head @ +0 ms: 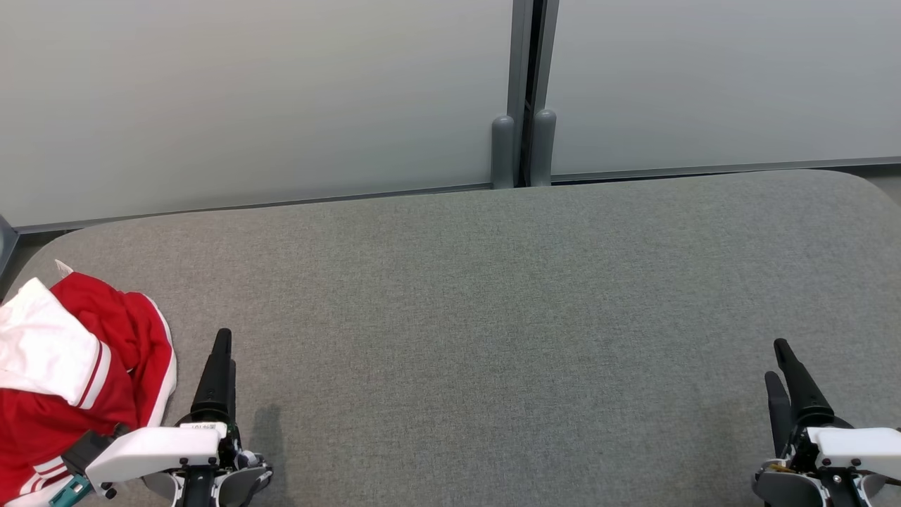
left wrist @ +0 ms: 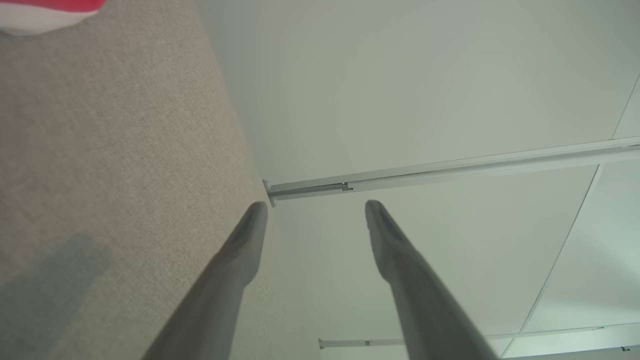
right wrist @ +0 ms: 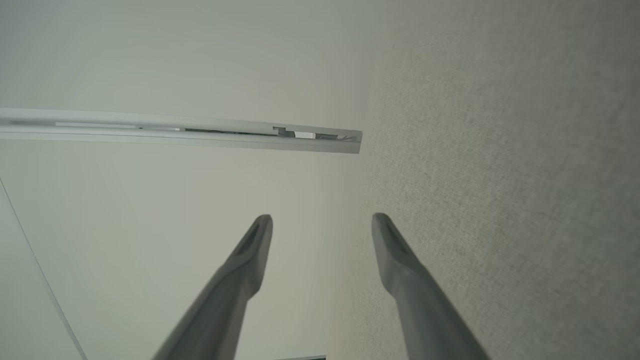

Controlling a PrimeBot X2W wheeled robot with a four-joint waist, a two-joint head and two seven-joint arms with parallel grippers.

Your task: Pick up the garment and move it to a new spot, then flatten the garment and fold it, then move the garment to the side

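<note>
The garment (head: 84, 373), red with white panels and white stripes, lies crumpled at the near left corner of the grey padded table (head: 493, 317). A sliver of the garment (left wrist: 45, 12) peeks in at the top left of the left wrist view. My left gripper (head: 222, 352) hovers just right of the heap, apart from it, and its jaws stand open with nothing between them (left wrist: 315, 207). Far across at the lower right, my right gripper (head: 780, 359) is also open and empty (right wrist: 322, 220), its fingers pointing toward the back wall.
A pale partition wall (head: 281, 91) runs along the table's far edge, with two grey posts (head: 521, 148) at the seam between its panels. The table's rounded corners show at far right and far left.
</note>
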